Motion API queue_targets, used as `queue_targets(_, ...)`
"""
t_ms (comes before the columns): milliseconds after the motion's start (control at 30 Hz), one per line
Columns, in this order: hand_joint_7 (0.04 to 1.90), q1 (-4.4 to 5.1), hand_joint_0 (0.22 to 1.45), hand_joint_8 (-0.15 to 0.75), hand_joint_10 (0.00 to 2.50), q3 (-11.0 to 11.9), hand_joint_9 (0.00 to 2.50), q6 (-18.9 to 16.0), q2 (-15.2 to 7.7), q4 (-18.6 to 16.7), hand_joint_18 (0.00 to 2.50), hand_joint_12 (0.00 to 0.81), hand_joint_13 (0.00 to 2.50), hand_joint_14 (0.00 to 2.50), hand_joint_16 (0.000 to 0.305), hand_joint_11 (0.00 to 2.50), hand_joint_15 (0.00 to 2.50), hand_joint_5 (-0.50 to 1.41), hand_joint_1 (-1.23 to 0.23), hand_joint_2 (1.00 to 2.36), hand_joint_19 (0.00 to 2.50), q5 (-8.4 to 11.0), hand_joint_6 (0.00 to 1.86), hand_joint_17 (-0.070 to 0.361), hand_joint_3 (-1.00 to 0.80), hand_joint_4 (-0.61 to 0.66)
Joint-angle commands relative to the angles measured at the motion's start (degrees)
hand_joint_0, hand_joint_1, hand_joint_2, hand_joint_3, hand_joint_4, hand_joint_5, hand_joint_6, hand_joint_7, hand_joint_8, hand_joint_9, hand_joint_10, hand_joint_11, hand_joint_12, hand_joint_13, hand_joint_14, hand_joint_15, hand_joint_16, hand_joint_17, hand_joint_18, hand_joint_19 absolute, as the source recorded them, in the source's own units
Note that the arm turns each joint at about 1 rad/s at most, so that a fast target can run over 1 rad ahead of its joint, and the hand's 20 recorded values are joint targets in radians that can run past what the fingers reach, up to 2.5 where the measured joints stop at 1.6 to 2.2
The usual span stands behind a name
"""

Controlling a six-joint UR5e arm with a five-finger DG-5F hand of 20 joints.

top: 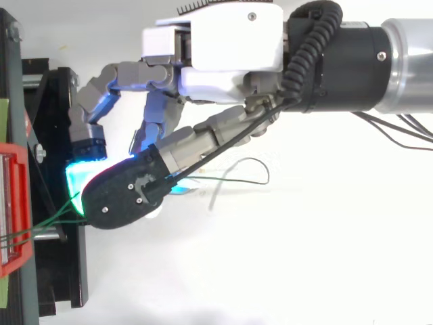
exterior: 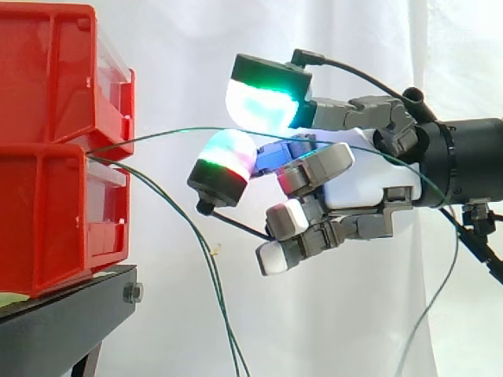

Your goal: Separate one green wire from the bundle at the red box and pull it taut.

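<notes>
Two stacked red bins point(exterior: 55, 220) stand at the left on a black stand point(exterior: 63, 314). Green wires come out of the gap between them. One green wire point(exterior: 165, 133) arches rightward into my hand point(exterior: 361, 184), passing between the green-glowing thumb pad point(exterior: 263, 102) and a red-and-white-glowing fingertip point(exterior: 224, 165). My hand's fingers are curled and pinch this wire just right of the bins. From above, the same wire point(top: 51, 218) runs from the red bin point(top: 13, 203) up to the pads under my hand point(top: 230, 74). Two other green wires point(exterior: 200, 243) hang down from the gap, apart from the held one.
Behind my hand the held wire's slack end point(exterior: 454, 251) droops down to the lower right, and from above it loops point(top: 260, 169) over the white surface. The black stand point(top: 57, 271) sits close to the fingertips. A white curtain forms the backdrop.
</notes>
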State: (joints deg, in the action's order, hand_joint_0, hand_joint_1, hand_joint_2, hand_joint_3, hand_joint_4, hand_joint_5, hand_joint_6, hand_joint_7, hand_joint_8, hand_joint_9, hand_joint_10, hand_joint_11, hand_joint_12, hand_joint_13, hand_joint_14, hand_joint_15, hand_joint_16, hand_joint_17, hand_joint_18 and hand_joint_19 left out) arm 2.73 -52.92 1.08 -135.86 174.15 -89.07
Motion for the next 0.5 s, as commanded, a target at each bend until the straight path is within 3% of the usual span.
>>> queue_targets(0, 0.95, -0.1, 0.6, 0.317, 0.0, 0.89, 1.42, 0.15, -0.02, 1.54, 0.9, 0.349, 1.07, 0.02, 0.049, 1.66, 0.55, -0.21, -0.67, 1.02, 0.39, -0.05, 0.9, 0.11, -0.17, 0.11)
queue_targets(467, 0.92, -0.27, 0.61, 0.317, 0.0, 1.16, 1.35, 0.68, 0.42, 3.3, 0.89, 0.348, 1.05, 0.02, 0.049, 1.65, 0.55, -0.21, -0.73, 1.02, 0.38, -0.05, 0.9, 0.109, -0.17, 0.11)
